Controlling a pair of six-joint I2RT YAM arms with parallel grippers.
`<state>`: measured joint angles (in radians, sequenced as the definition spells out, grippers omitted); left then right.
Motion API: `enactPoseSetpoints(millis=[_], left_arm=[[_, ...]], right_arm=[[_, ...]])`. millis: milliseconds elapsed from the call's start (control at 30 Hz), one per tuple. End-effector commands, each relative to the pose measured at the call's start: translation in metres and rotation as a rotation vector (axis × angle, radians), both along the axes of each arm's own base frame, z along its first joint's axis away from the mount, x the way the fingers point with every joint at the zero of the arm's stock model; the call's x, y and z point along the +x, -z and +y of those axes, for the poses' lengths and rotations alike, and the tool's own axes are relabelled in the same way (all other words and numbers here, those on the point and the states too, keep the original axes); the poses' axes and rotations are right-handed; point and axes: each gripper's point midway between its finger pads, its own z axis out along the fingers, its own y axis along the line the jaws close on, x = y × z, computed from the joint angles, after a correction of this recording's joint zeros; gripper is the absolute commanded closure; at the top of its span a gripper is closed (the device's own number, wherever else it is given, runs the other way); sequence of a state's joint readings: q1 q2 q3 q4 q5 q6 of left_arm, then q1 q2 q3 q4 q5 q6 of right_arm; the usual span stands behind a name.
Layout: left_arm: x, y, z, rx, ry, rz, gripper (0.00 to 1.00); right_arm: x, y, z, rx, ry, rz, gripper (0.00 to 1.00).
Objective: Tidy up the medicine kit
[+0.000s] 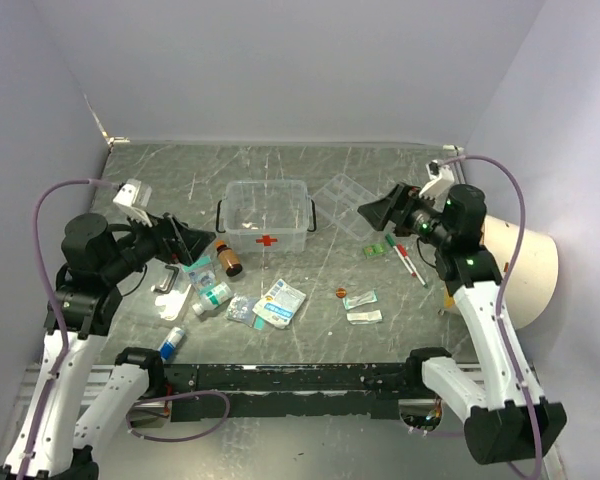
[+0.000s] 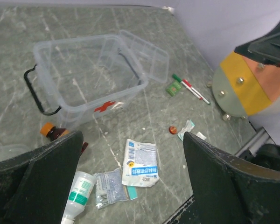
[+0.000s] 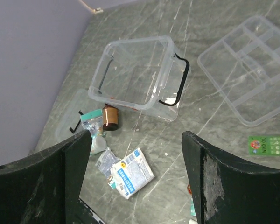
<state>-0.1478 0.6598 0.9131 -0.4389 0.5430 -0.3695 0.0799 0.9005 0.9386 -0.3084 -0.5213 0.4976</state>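
Left end effector [image 1: 183, 243]: I hold it released, jaws wide, over the desk [image 1: 320, 275] beside the brown bottle [image 1: 228, 259]. Medicine kit [image 1: 244, 222] stands open-topped at centre, red cross [image 1: 267, 240] facing me. Right end effector [image 1: 385, 213], released, hovers near the compartmented tray [image 1: 342, 190].

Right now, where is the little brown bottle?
In the top view, the brown bottle lies left of centre, just in front of the near left corner of the medicine kit, with a teal-topped packet right beside it.

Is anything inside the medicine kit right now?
No, the medicine kit stands open and empty, its clear floor bare.
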Motion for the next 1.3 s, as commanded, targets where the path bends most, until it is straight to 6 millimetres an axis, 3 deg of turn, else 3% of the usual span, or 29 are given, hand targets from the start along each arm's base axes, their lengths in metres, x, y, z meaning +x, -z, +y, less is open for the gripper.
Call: enactPoseSetpoints(millis=[0, 200, 400, 633, 800, 1033, 1267], left_arm=[[0.029, 0.016, 0.017, -0.021, -0.168, 0.055, 0.00], [0.064, 0.053, 0.020, -0.040, -0.254, 0.182, 0.01], [0.093, 0.081, 0.008, -0.051, -0.229, 0.289, 0.10], [0.112, 0.102, -0.005, -0.103, -0.199, 0.368, 0.14], [0.119, 0.109, -0.010, -0.105, -0.185, 0.412, 0.14], [0.117, 0.129, -0.009, -0.048, -0.170, 0.483, 0.14], [0.113, 0.143, -0.013, -0.031, -0.137, 0.527, 0.15]], right_arm=[[0.021, 0.017, 0.014, -0.003, 0.026, 0.045, 0.23], [0.054, 0.066, 0.055, -0.092, 0.091, 0.179, 0.28], [0.093, 0.095, 0.094, -0.151, 0.107, 0.239, 0.38], [0.124, 0.130, 0.102, -0.256, 0.180, 0.291, 0.45], [0.124, 0.156, 0.123, -0.310, 0.130, 0.334, 0.48], [0.120, 0.175, 0.115, -0.362, 0.162, 0.367, 0.50], [0.109, 0.184, 0.085, -0.449, 0.297, 0.401, 0.57]])
